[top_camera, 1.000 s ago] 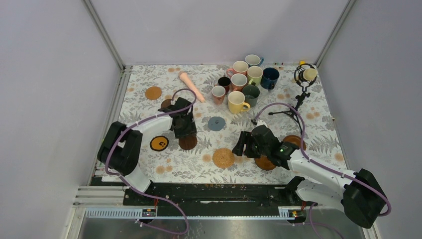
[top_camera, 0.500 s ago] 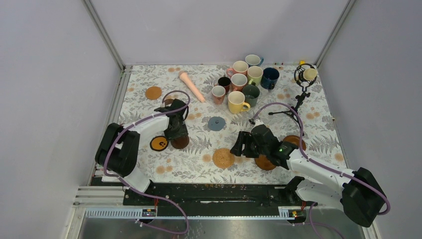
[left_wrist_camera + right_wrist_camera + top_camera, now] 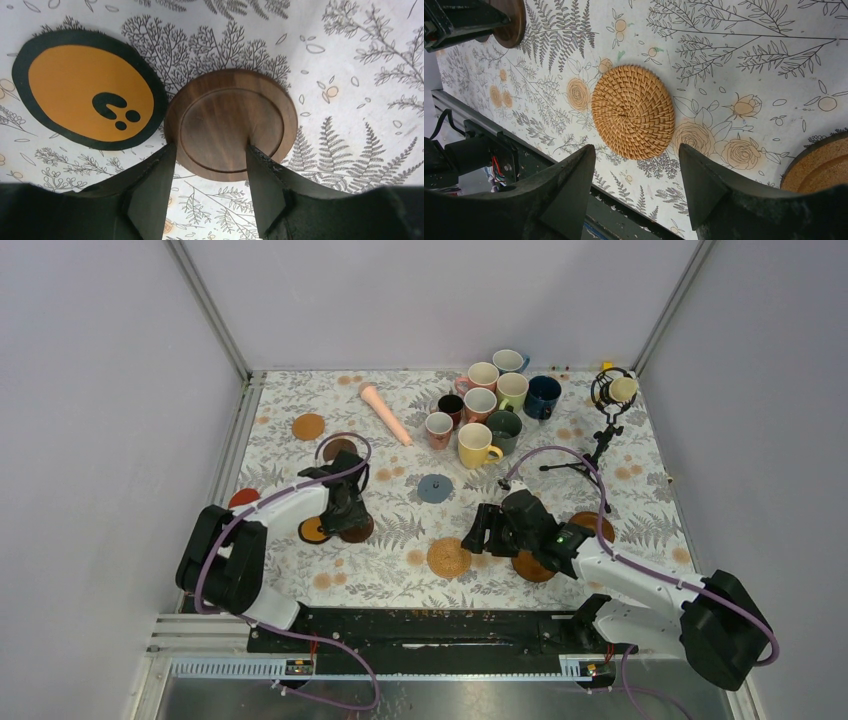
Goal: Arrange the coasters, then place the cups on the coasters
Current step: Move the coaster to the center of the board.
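Note:
My left gripper (image 3: 209, 148) is open, its fingertips (image 3: 167, 152) resting on the near rim of a dark brown wooden coaster (image 3: 230, 130) (image 3: 358, 530). That coaster lies against the black coaster with a yellow face (image 3: 85, 95) (image 3: 313, 530). My right gripper (image 3: 636, 147) (image 3: 480, 535) stands open just short of the tan woven coaster (image 3: 633, 112) (image 3: 449, 557), holding nothing. Other coasters lie flat: red (image 3: 243, 498), orange wood (image 3: 308, 426), dark brown (image 3: 338, 448), grey-blue (image 3: 434, 488) and two cork-coloured ones (image 3: 533, 568) (image 3: 590, 523). The cups, among them a yellow one (image 3: 475, 445), cluster at the back.
A long pink tapered stick (image 3: 385, 412) lies left of the cups. A small black tripod microphone (image 3: 603, 430) stands at the back right. The table's near edge and black rail (image 3: 479, 150) run on the near side of the woven coaster.
My left gripper has moved toward the near left, sliding the dark brown coaster up beside the black and yellow one; the red coaster now shows. The right gripper has barely moved.

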